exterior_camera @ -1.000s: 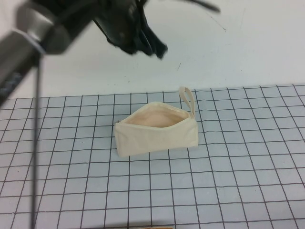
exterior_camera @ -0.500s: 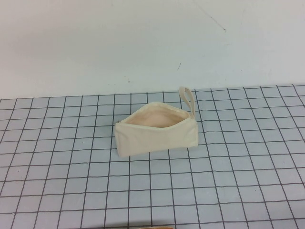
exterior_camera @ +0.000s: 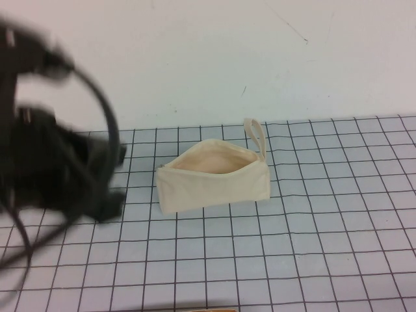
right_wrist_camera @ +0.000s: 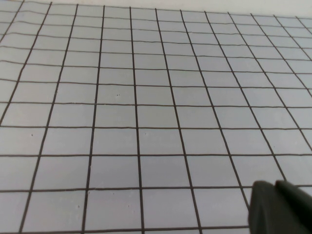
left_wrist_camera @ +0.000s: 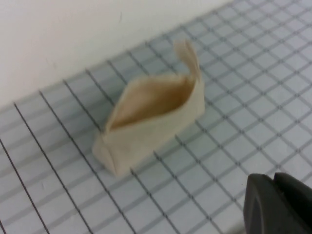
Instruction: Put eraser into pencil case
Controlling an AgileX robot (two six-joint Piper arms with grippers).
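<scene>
- The pencil case [exterior_camera: 214, 175] sits near the middle of the checked mat [exterior_camera: 312, 247], a bit toward the back edge by the white wall [exterior_camera: 195, 58].
- Its zip is open, and the mouth faces up and shows the peach inside.
- Its loop strap [exterior_camera: 256, 135] sticks up at the end nearer the right edge.
- The eraser cannot be seen anywhere, not on the mat and not in the mouth of the case. It may already be inside, but that is only a guess.
- The left gripper [exterior_camera: 107, 179] is high up on the left, beside the case but not touching it. It is shut and empty.
- The right gripper [right_wrist_camera: 282, 207] hangs over bare mat, away from the case. It is shut and empty too.
- The case looks soft, light and floppy, so it could slide or fold when pushed.
- A good place to take hold is the top rim or the strap.
- The eraser should be small, light and firm, best pinched on its two long sides.
</scene>
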